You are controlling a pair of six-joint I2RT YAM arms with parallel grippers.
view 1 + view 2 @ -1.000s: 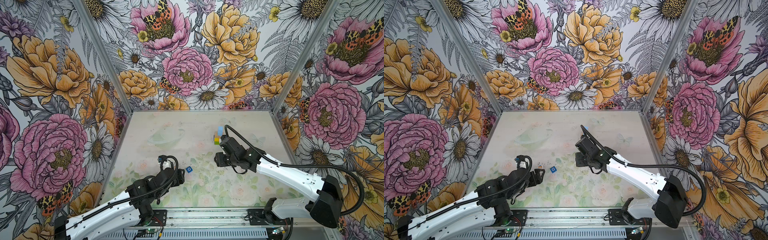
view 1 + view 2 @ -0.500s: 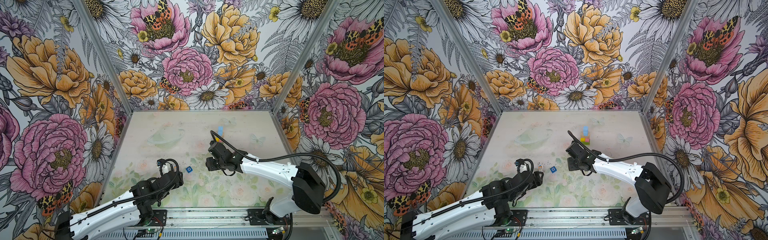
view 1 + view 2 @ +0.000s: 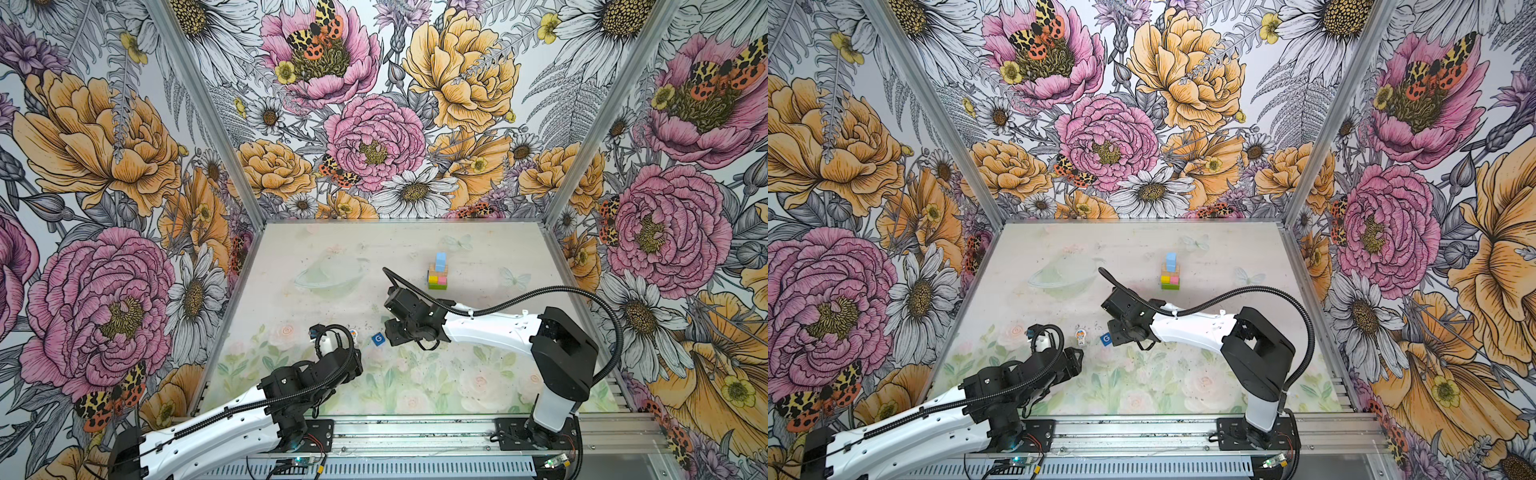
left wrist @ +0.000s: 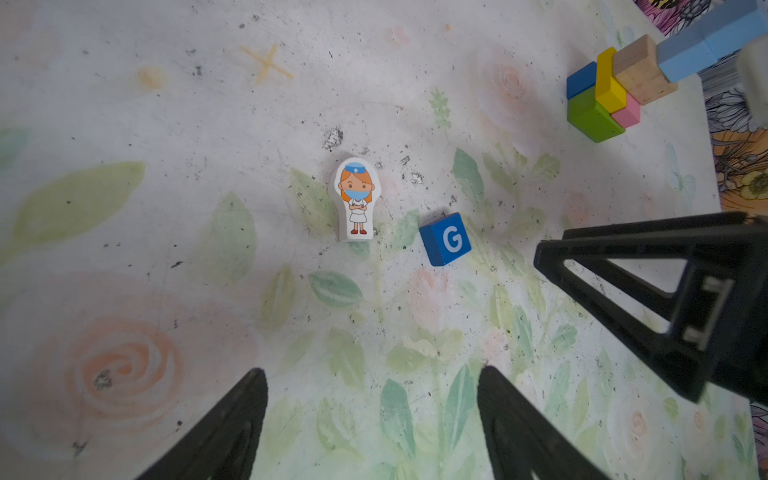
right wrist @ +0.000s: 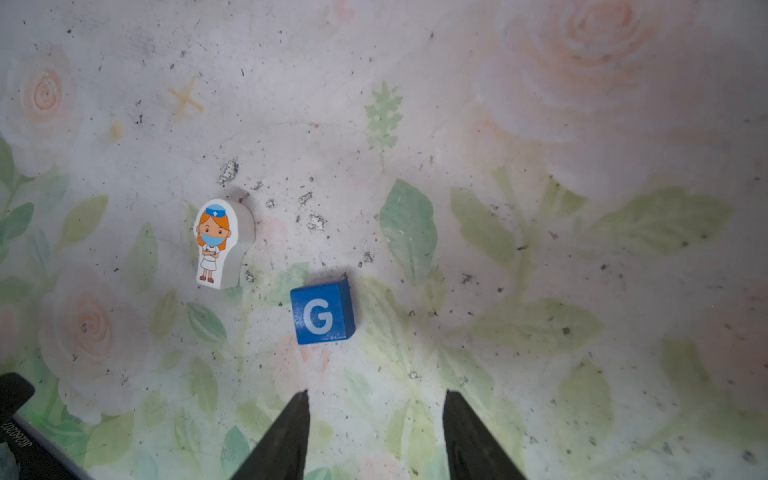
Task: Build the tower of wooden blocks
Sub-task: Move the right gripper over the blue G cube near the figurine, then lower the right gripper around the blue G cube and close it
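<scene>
we moved our right gripper away from the tower, well in front of it; its narrow empty jaws faced the blue g cube just ahead. our wide-open left gripper crowded close, so they could collide.

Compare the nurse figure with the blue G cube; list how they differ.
The nurse figure is white with a printed nurse; the blue G cube is dark blue with a white letter. The figure is oblong with a rounded top; the cube is square-sided. Both lie loose on the table, printed face up, not touching.
</scene>
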